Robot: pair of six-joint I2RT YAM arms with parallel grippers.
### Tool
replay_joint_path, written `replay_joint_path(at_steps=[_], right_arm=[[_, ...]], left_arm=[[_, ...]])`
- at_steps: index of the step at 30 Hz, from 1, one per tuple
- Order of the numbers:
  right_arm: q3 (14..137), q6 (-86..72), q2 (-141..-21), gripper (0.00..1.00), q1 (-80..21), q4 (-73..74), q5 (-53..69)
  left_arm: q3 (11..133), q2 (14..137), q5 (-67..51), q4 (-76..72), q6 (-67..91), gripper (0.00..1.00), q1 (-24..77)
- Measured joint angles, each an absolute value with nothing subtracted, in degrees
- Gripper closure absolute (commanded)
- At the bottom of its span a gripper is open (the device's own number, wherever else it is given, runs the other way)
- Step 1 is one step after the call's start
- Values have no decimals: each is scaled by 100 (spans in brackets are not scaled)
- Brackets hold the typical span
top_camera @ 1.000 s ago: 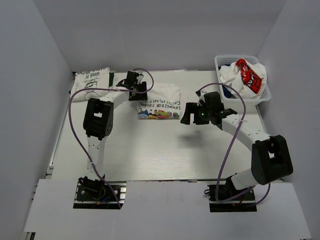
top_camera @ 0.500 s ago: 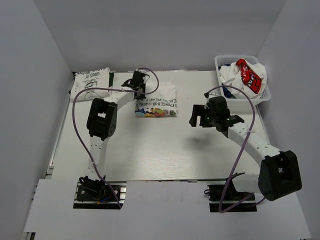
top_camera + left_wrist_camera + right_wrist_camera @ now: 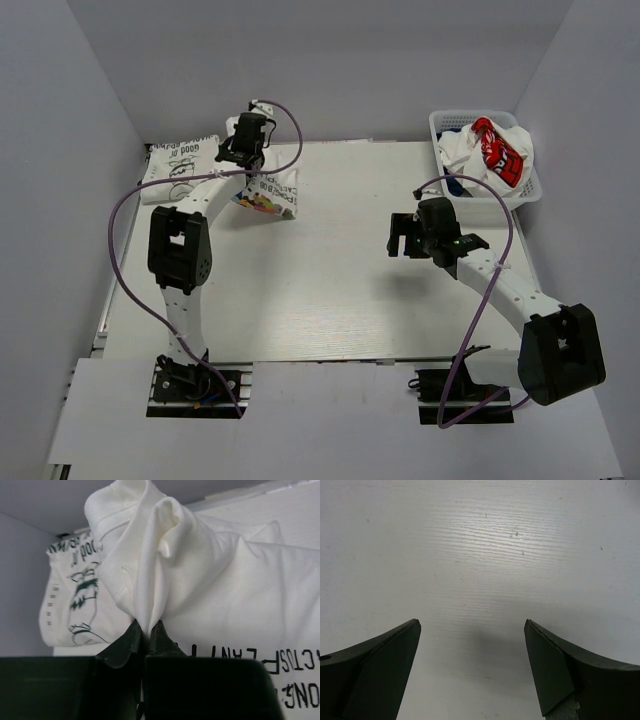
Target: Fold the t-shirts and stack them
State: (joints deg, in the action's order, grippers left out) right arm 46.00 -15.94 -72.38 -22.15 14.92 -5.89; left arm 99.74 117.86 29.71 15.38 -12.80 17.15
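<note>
Left gripper (image 3: pixel 244 146) is near the far left corner of the table (image 3: pixel 330 300), jaws drawn narrow and pinching a bunched fold of the cartoon-print tee (image 3: pixel 268 192). In the left wrist view the two fingertips (image 3: pixel 135 632) meet on a ridge of white cloth, and the cartoon-print tee (image 3: pixel 225 595) spreads away from the pinch, with black lettering showing at its lower right. From above, the printed part hangs just to the right of the gripper with the colourful print facing up. We cannot tell whether its lower edge touches the table. The line-drawing tee (image 3: pixel 180 166) lies folded in the far left corner, just beside the held one; the left wrist view shows it (image 3: pixel 75 595) behind the pinched fold, dark print up. Right gripper (image 3: pixel 402 234) is over the right half of the table, well apart from both tees, jaws standing wide with nothing between them; its wrist view (image 3: pixel 472 625) shows only bare table (image 3: pixel 480 540) beneath. The basket (image 3: pixel 487 205) sits in the far right corner, holding the crumpled red-patch tee (image 3: pixel 497 150).
</note>
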Motion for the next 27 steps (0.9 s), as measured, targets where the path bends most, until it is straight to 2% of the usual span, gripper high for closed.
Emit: replay_joint_path(at_steps=[16, 27], right_arm=[[4593, -1597, -7308, 10, -2215, 1479, -668], [4591, -1597, -7397, 10, -2213, 1350, -537]], left_arm=[[11701, 12105, 3216, 1806, -2018, 100, 792], [11826, 12143, 2742, 1922, -2182, 100, 523]])
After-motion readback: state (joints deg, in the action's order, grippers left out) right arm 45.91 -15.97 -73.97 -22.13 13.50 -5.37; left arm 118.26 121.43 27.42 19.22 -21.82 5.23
